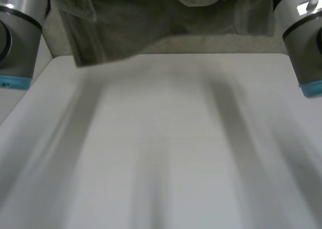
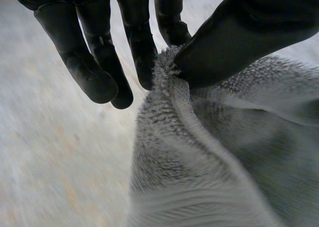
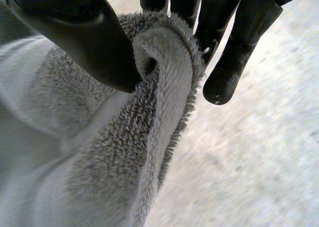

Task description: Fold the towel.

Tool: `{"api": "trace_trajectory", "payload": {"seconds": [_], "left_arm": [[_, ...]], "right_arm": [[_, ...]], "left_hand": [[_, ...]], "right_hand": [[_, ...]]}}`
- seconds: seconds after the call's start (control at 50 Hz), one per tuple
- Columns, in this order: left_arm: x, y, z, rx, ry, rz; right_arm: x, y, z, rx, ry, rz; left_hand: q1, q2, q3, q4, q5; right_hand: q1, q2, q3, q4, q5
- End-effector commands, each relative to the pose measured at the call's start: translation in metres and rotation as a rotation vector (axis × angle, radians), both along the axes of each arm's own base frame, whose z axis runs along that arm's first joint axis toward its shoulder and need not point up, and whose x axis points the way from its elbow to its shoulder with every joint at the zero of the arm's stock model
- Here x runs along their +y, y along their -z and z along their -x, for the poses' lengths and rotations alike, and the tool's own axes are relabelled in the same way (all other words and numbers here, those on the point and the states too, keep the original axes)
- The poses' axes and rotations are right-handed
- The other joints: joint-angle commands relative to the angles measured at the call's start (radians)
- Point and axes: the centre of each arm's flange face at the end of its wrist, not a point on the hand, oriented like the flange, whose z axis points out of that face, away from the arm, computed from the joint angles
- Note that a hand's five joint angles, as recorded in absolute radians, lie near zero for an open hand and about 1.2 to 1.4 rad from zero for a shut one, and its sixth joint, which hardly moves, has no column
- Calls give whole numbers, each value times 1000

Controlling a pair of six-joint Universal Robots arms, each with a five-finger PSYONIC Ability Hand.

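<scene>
The towel (image 1: 141,22) was held lifted above the far side of the bench (image 1: 166,148), slung between both hands. One hemmed edge was pinched between thumb and fingers of the left hand (image 2: 239,32), another likewise by the right hand (image 3: 75,37). The cloth was hung below both grips, equally near each.

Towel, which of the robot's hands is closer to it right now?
Neither, it's a tie. The left hand pinches the towel at its edge between thumb and fingers; the right hand pinches a bunched edge the same way.
</scene>
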Motion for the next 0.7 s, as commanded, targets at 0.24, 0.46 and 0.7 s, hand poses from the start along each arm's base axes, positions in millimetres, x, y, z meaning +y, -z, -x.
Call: {"api": "trace_trajectory", "payload": {"seconds": [0.24,0.46,0.7], "left_arm": [[32,227,9,-487,-16,-599],[61,242,12,-606,-2,-600],[114,233,32,-596,118,-611]], "right_arm": [[20,196,3,526,-78,-767],[6,190,39,366,-33,-981],[-34,172,98,216,61,-1027]], "left_hand": [[-39,-194,-224,-186,-358],[-39,-194,-224,-186,-358],[-39,-194,-224,-186,-358]], "right_hand": [[77,80,54,63,71],[77,80,54,63,71],[77,80,54,63,71]]}}
